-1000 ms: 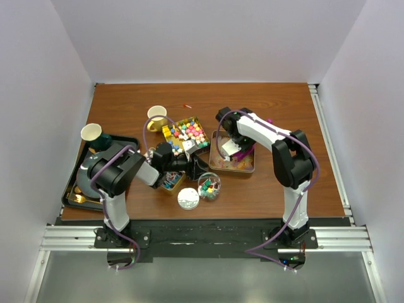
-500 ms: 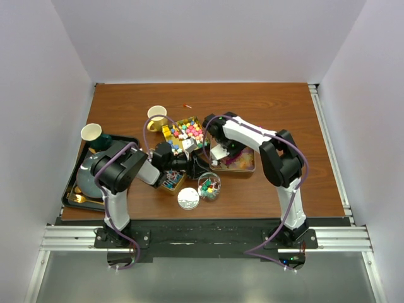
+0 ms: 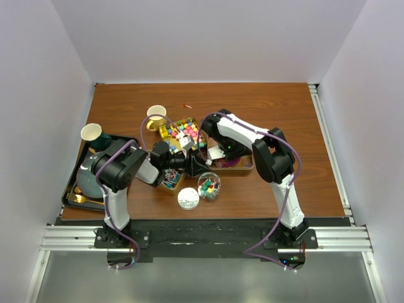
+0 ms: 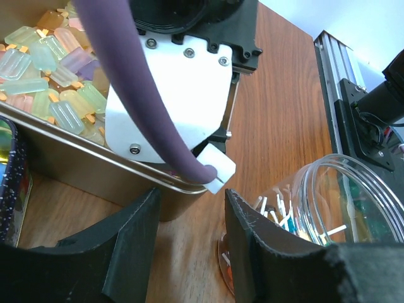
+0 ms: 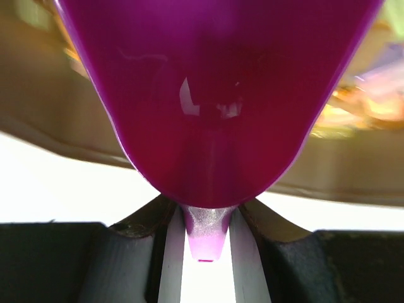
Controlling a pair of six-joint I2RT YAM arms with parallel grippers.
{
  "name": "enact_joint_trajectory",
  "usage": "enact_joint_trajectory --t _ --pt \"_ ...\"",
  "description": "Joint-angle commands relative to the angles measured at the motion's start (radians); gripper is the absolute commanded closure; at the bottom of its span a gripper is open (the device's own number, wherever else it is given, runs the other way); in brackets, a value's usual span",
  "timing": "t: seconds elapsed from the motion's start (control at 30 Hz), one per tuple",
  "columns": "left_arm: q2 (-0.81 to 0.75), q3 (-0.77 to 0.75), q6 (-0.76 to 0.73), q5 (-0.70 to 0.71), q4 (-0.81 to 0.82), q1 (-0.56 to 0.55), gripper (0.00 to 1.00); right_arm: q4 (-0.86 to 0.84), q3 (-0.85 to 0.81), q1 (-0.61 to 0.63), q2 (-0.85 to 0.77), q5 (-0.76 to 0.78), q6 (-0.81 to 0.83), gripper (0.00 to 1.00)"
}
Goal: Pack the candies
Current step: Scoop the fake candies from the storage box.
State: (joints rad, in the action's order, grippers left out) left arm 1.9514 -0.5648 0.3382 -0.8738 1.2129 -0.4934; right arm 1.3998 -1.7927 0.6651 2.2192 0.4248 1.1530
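1. two grippers are being worked close together at the middle of the wooden table (image 3: 278, 107), among the tins of candies.
2. the purple scoop (image 5: 214, 95) is being pinched by its thin handle in the right gripper (image 5: 203, 247), whose jaws are being kept narrow around it. the bowl is being pointed down at the edge of the gold tin (image 4: 76, 165), presumably so that a load can be dug out. whether anything is being carried in the bowl cannot be told.
3. the pale translucent pieces (image 4: 44, 69) are being held heaped inside that tin. the multicoloured balls (image 3: 183, 131) are being kept in a second tin just beside it, and the wrapped candies (image 3: 169, 180) in a small tin near the left arm.
4. the left gripper (image 4: 190, 197) is being held about half open, with nothing between its fingers (image 4: 132, 246). it is being kept low at the near corner of the gold tin, probably so that the tin can be steadied against the scoop's push, though contact cannot be told.
5. the glass jar (image 4: 328, 202) is being left open just beside that tin, with its lid (image 3: 188, 198) set apart, so it is judged to be the container being filled. some coloured pieces and white sticks are already being held in it.
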Motion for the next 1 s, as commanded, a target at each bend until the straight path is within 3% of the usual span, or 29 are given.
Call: enact_joint_trajectory --t 0.0,0.27,0.57,0.73,0.97 --pt "0.055 -0.003 0.004 0.015 -0.070 -0.031 0.51 -0.255 0.006 0.080 -0.052 -0.475 -0.099 1.00" --pt "-0.023 0.043 0.004 -0.014 -0.094 0.003 0.47 -0.404 0.147 0.073 -0.116 -0.511 -0.147 1.00" --pt "-0.163 0.042 -0.129 -0.054 -0.369 0.019 0.44 -0.401 0.085 0.071 -0.067 -0.495 -0.131 1.00" --pt "-0.158 0.039 -0.098 -0.034 -0.369 0.029 0.44 -0.403 0.090 0.074 -0.067 -0.503 -0.102 1.00" --pt "-0.169 0.025 -0.007 -0.044 -0.384 0.079 0.43 -0.406 0.131 0.067 -0.101 -0.626 -0.091 1.00"
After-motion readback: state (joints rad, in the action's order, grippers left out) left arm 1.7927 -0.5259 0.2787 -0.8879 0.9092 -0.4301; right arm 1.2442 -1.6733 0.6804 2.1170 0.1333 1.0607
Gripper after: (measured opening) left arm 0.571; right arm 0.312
